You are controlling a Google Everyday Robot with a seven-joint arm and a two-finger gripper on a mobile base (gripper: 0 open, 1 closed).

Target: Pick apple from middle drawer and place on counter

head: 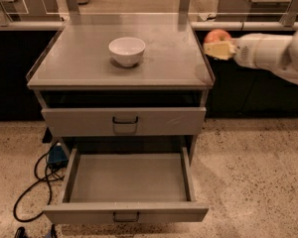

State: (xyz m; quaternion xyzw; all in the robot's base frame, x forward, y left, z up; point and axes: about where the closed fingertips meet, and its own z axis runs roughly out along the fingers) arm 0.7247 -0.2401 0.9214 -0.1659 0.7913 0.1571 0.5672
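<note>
Small round red apple (217, 34) with a yellowish patch sits in the grip of the robot's gripper (214, 43), held in the air at the right rim of the flat grey counter (84, 68), well to the right of the white ceramic bowl (126, 50). Whether it hangs over the rim or just outside it cannot be told. The gripper's pale yellow fingers (220, 49) close around the fruit, one of them showing just under it, and the white arm (268, 53) reaches in from the right edge of the view. The bowl stands upright on the counter, about midway across and a little towards the front. Below the counter, the upper grey drawer (79, 121) is closed, its dark handle facing forward. The wide shallow grey metal middle drawer (129, 178) beneath it is pulled far out over the speckled floor (253, 177), its bare grey bottom showing. A black cable (27, 195) loops on the floor to the left of the cabinet.
</note>
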